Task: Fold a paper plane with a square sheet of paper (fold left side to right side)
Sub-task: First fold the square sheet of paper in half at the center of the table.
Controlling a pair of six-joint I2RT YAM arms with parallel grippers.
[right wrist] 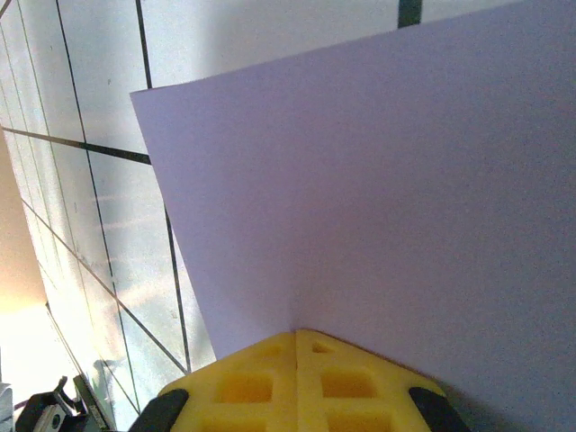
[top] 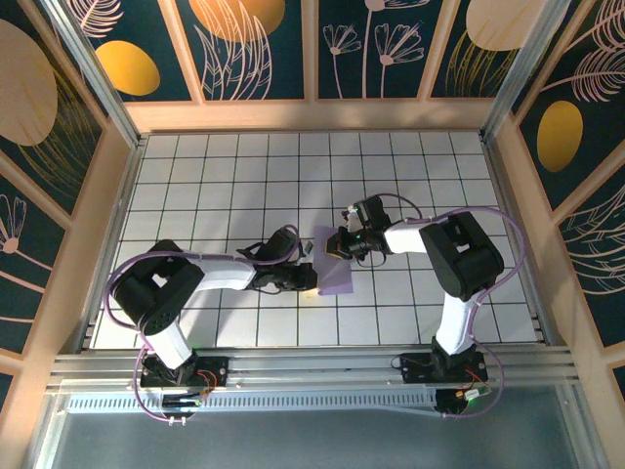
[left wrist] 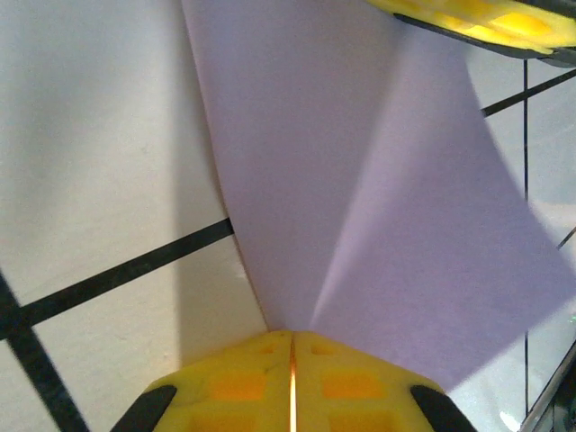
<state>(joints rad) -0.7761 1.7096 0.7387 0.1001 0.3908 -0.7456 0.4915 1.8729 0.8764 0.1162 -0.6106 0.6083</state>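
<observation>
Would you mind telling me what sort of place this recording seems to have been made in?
Probably a purpose-built robot test cell: a white gridded tabletop, aluminium rails at its near edge carrying two arms, and printed botanical wall panels enclosing it.

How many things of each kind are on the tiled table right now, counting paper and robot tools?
Paper: 1, the lavender paper sheet
Tools: 2, the left tool and the right tool, each pinching the sheet
Total: 3
</observation>
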